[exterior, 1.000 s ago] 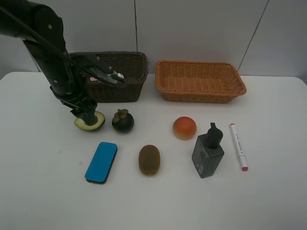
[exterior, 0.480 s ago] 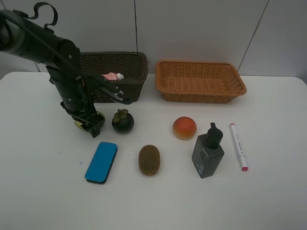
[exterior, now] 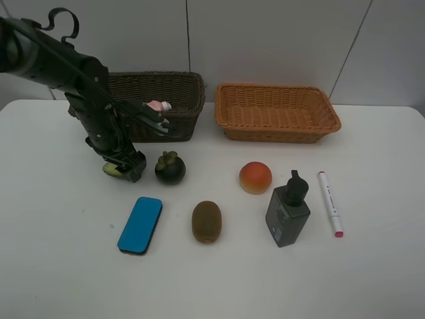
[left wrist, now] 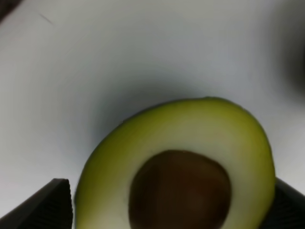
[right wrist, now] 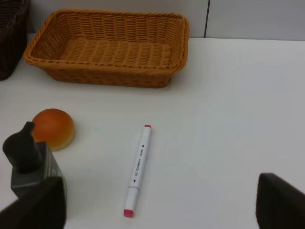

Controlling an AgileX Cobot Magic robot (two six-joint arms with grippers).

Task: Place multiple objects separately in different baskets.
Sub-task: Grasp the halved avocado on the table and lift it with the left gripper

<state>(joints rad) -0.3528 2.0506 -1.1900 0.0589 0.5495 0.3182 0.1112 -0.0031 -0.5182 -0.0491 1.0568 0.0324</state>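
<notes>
My left gripper (exterior: 126, 165) is low over the avocado half (exterior: 109, 169), which lies cut side up on the table. In the left wrist view the avocado half (left wrist: 181, 167) fills the picture, and the gripper (left wrist: 171, 205) is open with one finger at each side of it. A dark mangosteen (exterior: 170, 168), blue eraser (exterior: 141, 224), brown kiwi (exterior: 206, 221), peach (exterior: 255, 177), dark pump bottle (exterior: 287, 209) and white marker (exterior: 330, 203) lie on the table. A pink bottle (exterior: 158, 106) lies in the dark basket (exterior: 182, 90). The tan basket (exterior: 275, 113) holds nothing. My right gripper (right wrist: 159, 202) is open and empty, facing the marker (right wrist: 137, 169) from a distance.
The white table (exterior: 372, 266) ends at a white panelled wall behind the baskets. The mangosteen sits just right of the left gripper. In the right wrist view the peach (right wrist: 52, 128) and pump bottle (right wrist: 28, 162) lie beside the marker.
The left arm swung and lowered, so the gripper now covers most of the avocado half. The arm still hides part of the pink bottle in the dark basket.
</notes>
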